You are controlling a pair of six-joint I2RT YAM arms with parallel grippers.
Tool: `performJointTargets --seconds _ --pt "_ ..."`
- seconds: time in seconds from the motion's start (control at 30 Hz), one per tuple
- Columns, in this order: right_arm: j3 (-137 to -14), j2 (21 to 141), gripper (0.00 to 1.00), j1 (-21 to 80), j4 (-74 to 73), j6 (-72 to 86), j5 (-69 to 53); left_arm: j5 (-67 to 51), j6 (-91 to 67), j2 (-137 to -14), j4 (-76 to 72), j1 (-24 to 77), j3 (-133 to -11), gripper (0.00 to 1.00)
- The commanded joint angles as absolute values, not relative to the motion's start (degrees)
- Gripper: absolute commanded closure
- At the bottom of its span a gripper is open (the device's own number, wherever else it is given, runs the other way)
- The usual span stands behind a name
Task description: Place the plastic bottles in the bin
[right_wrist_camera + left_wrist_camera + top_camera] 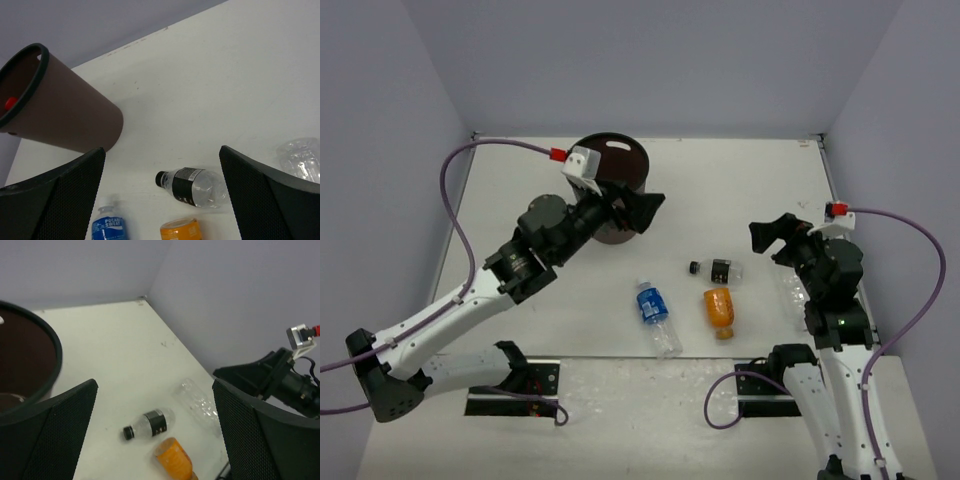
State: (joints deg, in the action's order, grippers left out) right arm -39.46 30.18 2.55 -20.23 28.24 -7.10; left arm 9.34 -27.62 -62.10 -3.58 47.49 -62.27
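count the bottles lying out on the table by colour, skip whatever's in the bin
blue-label bottle: 1
black-label bottle: 1
orange bottle: 1
plain clear bottle: 1
total: 4

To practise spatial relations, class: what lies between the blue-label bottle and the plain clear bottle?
The orange bottle lies between them, with the black-label bottle just farther back. The top view shows it.

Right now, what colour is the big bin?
The bin is dark maroon-brown with a darker rim, clearest in the right wrist view.
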Motion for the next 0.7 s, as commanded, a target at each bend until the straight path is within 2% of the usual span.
performJointTargets --seconds 0.0,0.2,0.4,0.53,0.67 --pt "-40.6 30.6 0.01 2.3 -21.2 29.3 -1.9 15.3 -34.2 -62.8 6.9 56.4 -58.6 0.00" --pt "-40.7 30.3 0.01 2.3 -22.0 29.5 -0.1 17.9 -44.2 -65.7 21.1 67.3 -55.3 0.00" --pt "-40.6 30.7 0.01 2.3 -21.7 29.6 -0.1 16.8 -53.3 -70.1 24.6 68.4 -50.6 0.00" --pt "-40.6 30.9 0.01 2.3 -21.8 29.6 -0.1 19.2 -56.0 -77.5 29.8 68.3 -53.5 0.00" --pt "-40.6 30.8 0.01 2.4 -22.1 29.6 1.1 18.4 -55.7 -84.9 28.3 68.0 -55.4 0.00"
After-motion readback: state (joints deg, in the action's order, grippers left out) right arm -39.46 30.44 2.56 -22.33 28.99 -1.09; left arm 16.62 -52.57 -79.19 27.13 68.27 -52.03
